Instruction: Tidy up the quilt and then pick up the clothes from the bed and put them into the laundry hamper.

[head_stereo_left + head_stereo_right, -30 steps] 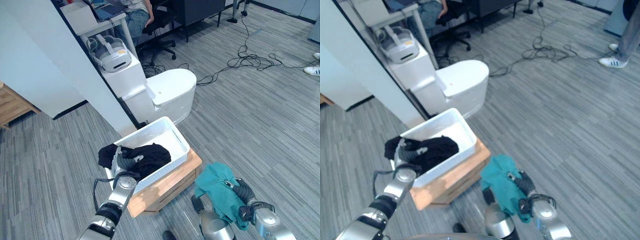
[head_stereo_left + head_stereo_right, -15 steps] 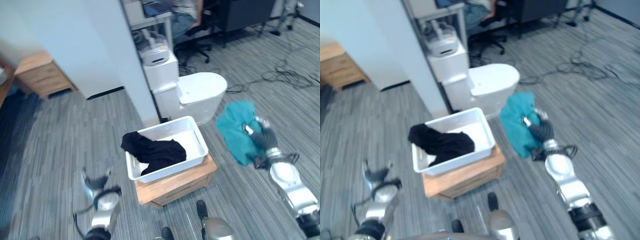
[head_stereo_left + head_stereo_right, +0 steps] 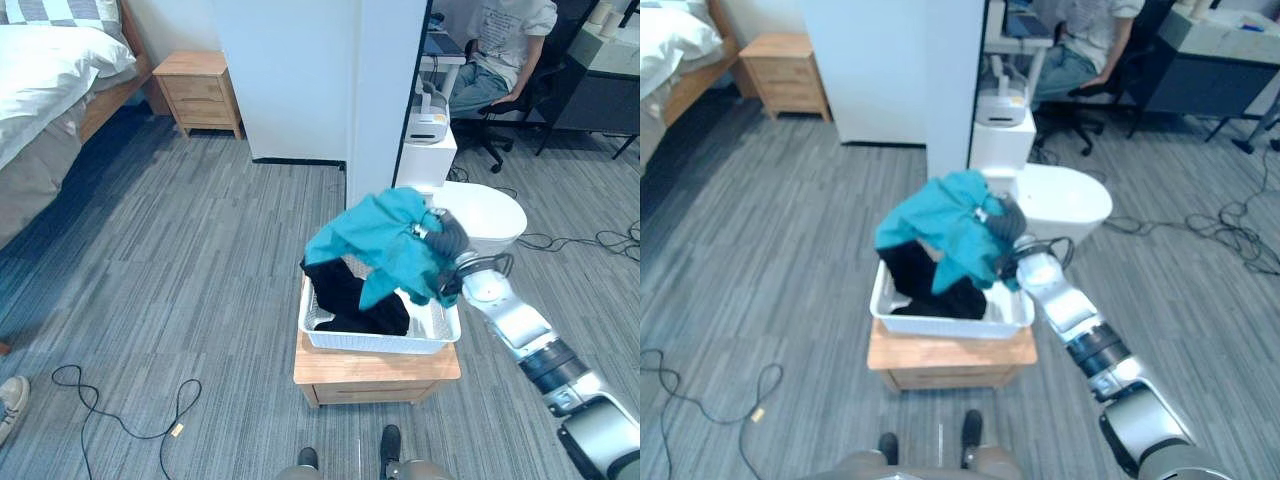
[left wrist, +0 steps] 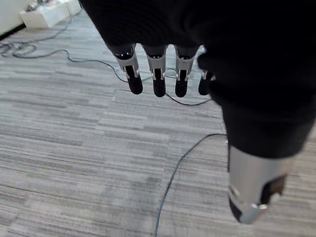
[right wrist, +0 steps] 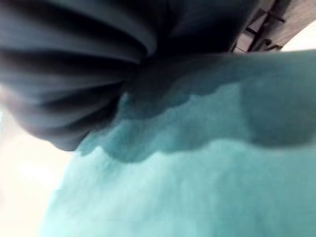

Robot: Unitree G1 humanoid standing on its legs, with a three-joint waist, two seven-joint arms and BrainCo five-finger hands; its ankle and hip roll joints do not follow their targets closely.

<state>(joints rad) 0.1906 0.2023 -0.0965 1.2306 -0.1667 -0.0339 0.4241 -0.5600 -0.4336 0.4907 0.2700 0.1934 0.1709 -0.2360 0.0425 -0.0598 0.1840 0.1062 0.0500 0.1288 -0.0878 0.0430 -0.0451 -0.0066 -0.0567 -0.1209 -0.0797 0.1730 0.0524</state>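
Moved: teal garment (image 3: pixel 385 243) now above white hamper (image 3: pixel 440 332).
Right hand (image 3: pixel 447 240): fingers gripping bunched, limp, light cloth.
Left hand (image 4: pixel 163 64): fingers open.

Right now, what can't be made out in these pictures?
- Right hand's fingers: buried in the teal garment in both eye views; the right wrist view is teal cloth pressed against the camera.
- Hamper floor: covered by the black clothes and the hanging teal cloth.
- Bed: cut off by the left eye view's edge, so the quilt's state is unclear.
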